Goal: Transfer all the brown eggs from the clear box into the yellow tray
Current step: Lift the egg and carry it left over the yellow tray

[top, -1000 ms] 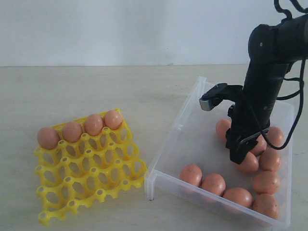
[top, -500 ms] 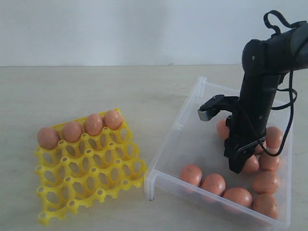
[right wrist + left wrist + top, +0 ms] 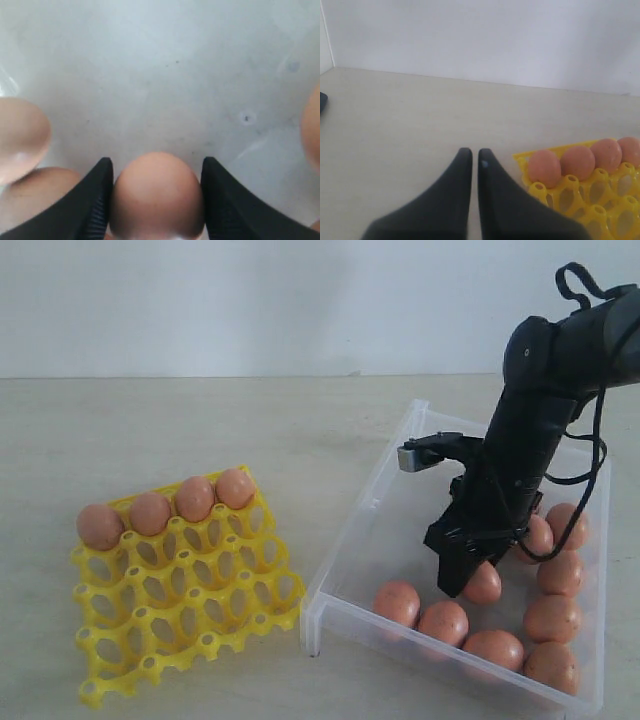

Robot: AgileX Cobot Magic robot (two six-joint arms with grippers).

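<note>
Brown eggs [image 3: 443, 621] crowd the clear box [image 3: 400, 530], where your right fingers [image 3: 95, 200] clasp one egg [image 3: 156, 195] near the box's centre. Lift straight and gently, clearing the box wall before crossing to the yellow tray [image 3: 190, 610] beside it. Left fingers [image 3: 450, 200] sit closed, empty.

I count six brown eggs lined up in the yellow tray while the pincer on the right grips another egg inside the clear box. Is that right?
Not six: the exterior view shows four brown eggs in the yellow tray, in a row along one edge. The rest holds: the right pincer grips another egg inside the clear box.
</note>
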